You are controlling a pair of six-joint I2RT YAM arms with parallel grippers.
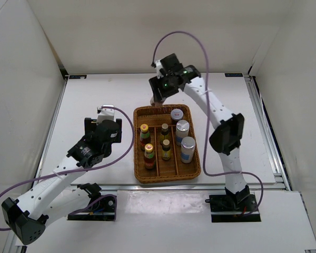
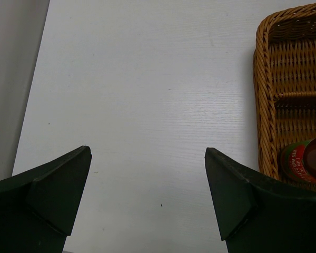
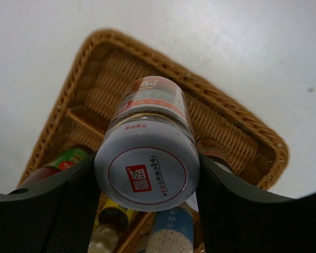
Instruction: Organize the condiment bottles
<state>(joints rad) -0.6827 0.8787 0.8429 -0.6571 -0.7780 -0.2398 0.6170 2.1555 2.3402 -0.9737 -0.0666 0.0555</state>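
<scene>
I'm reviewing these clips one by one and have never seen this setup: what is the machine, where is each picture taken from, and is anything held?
Two robot arms are bolted at a white table. One picture looks down from above; the others come from cameras on each wrist. A wicker tray holds sauce bottles, small dark bottles, shakers and a jar. The right gripper has its jaws shut on a white-lidded jar, above the tray's far end. The left gripper hangs open and empty over bare table beside the tray.

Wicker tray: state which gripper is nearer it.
Right. The right gripper hangs at the wicker tray's far rim, clamping a white-lidded jar; the left gripper sits open, off its left side.
</scene>
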